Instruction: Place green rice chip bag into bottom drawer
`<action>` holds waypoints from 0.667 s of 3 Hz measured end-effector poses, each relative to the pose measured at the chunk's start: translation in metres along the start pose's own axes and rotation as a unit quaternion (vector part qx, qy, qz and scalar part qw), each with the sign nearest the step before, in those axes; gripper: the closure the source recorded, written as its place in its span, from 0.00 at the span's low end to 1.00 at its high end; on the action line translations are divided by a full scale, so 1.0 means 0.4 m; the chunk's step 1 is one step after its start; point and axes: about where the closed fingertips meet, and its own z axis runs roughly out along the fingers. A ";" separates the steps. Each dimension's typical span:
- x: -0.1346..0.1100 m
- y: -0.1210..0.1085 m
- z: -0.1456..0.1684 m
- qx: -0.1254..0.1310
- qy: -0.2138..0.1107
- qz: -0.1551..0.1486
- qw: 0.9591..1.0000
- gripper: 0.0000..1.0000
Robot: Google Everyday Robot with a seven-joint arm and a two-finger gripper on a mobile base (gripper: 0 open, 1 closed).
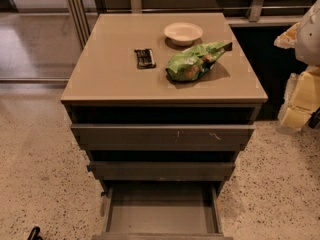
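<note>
Green rice chip bag (196,60): lay on cabinet top (110,69), 5 o'clock of white bowl (183,33).
Bottom drawer (161,217): stood open at 6 o'clock.
Gripper (315,118): at 3 o'clock edge, apart from bag; claw state could not tell.
Advised: grasp crumpled middle, lift clear of front edge.

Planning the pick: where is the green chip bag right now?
The green chip bag lies on the cabinet top, right of the black packet, just in front of the white bowl; the gripper is beyond the cabinet's right edge.
</note>
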 end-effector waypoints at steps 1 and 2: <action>0.000 0.000 0.000 0.000 0.000 0.000 1.000 0.00; 0.013 -0.011 0.018 0.018 -0.006 0.022 1.000 0.00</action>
